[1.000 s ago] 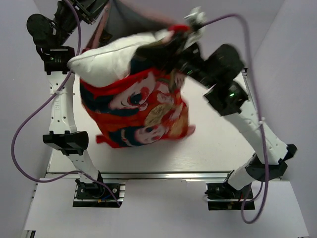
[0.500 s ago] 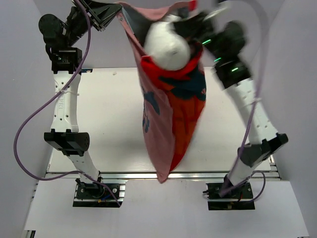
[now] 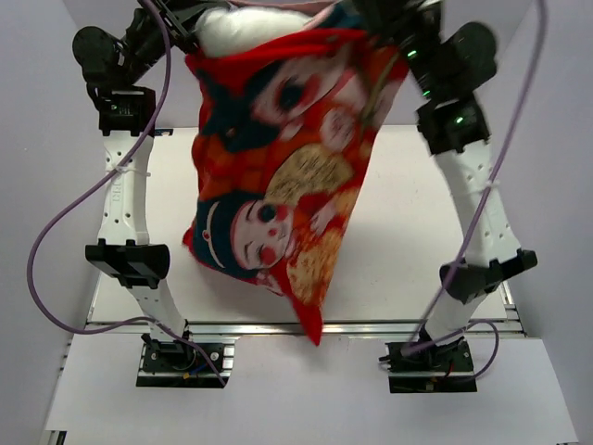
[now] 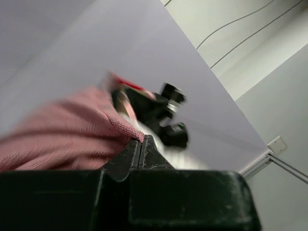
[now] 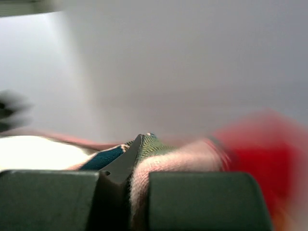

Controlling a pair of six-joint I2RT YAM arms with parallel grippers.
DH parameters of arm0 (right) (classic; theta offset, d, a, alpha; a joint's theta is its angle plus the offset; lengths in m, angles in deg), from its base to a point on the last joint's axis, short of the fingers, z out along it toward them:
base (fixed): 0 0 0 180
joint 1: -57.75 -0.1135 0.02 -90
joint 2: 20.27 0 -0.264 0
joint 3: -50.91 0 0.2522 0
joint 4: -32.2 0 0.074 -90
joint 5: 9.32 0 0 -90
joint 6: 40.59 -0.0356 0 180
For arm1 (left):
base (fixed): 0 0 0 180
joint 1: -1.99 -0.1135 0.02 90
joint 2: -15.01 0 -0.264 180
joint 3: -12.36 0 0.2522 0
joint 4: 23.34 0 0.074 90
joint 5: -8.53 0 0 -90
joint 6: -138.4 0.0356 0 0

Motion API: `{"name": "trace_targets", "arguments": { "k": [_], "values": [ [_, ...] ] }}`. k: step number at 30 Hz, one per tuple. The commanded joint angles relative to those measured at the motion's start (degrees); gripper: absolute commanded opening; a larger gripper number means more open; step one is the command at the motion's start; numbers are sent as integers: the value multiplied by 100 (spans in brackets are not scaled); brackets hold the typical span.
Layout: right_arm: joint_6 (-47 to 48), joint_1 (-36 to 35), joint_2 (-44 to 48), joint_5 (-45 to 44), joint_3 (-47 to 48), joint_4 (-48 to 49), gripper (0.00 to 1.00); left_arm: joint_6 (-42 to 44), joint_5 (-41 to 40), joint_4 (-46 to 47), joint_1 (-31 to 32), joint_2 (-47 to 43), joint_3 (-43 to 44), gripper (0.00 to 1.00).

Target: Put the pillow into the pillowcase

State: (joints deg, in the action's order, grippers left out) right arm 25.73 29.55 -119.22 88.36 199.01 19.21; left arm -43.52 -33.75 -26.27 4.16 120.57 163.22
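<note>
Pillow (image 3: 246, 20): white, mostly sunk inside pillowcase (image 3: 278, 185); only a strip seen at mouth, 12 o'clock in top view. Pillowcase held aloft over table (image 3: 408, 264), long axis run 12 to 6 o'clock, closed end hung toward 6.
Left gripper (image 4: 140, 144): pressed together on pink hem, 11 o'clock corner of mouth.
Right gripper (image 5: 139, 140): pinched on hem, 1 o'clock corner.
Neither arm judged nearer; pillow lodged between and below both.
Change noted: half second back, pillowcase hung narrow, pink reverse shown, pillow bulged out; now printed face spread wide, pillow deeper.
</note>
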Motion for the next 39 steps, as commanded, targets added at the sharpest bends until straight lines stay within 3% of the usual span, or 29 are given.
{"name": "trace_targets", "arguments": {
  "k": [1, 3, 4, 7, 8, 10, 11, 13, 15, 16, 18, 19, 21, 22, 23, 25, 27, 29, 30, 33, 34, 36, 37, 39],
  "values": [
    [-92, 1096, 210, -1216, -46, 1100, 0, -222, -176, 411, -94, -677, -33, 0],
    [-267, 1230, 280, -1033, -136, 838, 0, 50, -211, 62, -112, -721, -280, 0],
    [-416, 1195, 341, -423, -197, 697, 0, 321, -333, -27, -112, -712, -324, 0],
    [-490, 319, 684, 834, -690, 749, 0, 534, -509, -213, -112, -546, -368, 0],
    [-262, -763, 859, 857, -734, 575, 0, 587, -658, -230, -112, -502, -351, 0],
    [282, -1885, 1062, 962, -935, 651, 0, 622, -817, -318, -112, -352, -140, 0],
    [442, -2856, 1141, 841, -962, 652, 0, 605, -983, -318, -129, -300, -35, 0],
    [828, -3461, 1046, 526, -639, 617, 0, 439, -1177, -266, -208, -150, 404, 0],
    [1040, -3560, 747, -174, 28, 739, 0, 246, -1371, -47, -296, -167, 476, 0],
    [1319, -3465, 677, -458, 144, 888, 0, 236, -1388, -55, -401, -202, 441, 0],
    [1307, -2397, 597, -1055, 127, 1730, 0, 210, -1266, -38, -411, -333, 136, 0],
    [1009, -1338, 440, -1224, 232, 1881, 0, 79, -1231, 50, -411, -552, -32, 0],
    [252, -349, 150, -1750, 774, 1655, 0, -367, -1283, 488, -437, -781, -453, 0],
    [-54, 579, 175, -1805, 725, 1549, 0, -562, -1301, 656, -481, -852, -465, 0],
    [-815, 997, 245, -1788, 533, 1461, 0, -755, -1301, 823, -542, -861, -386, 0],
    [-1347, 1875, 263, -1525, 276, 945, 0, -1248, -1283, 938, -805, -783, -89, 0],
    [-2101, 2178, 368, -818, -20, 757, 0, -1521, -1344, 1088, -990, -738, -104, 0],
    [-2455, 2118, 771, -121, -995, 897, 0, -1513, -1423, 1009, -1008, -843, -463, 0],
    [-2796, 1613, 1042, 596, -1520, 1002, 0, -1339, -1476, 870, -991, -879, -604, 0],
    [-1977, -39, 1579, 1399, -2130, 1519, 0, -514, -1433, -334, -588, -818, -632, 0],
    [-1791, -1132, 1616, 1490, -2184, 1618, 0, -459, -1389, -440, -465, -765, -710, 0],
    [-1316, -2062, 1390, 1238, -1774, 1549, 0, -467, -1301, -406, -305, -651, -711, 0],
    [-1254, -2431, 1223, 1166, -1006, 1461, 0, -467, -1266, -424, -105, -607, -641, 0],
    [-1044, -2427, 671, 605, -114, 1399, 0, -659, -1169, -337, -103, -528, -421, 0]
  ]
}}
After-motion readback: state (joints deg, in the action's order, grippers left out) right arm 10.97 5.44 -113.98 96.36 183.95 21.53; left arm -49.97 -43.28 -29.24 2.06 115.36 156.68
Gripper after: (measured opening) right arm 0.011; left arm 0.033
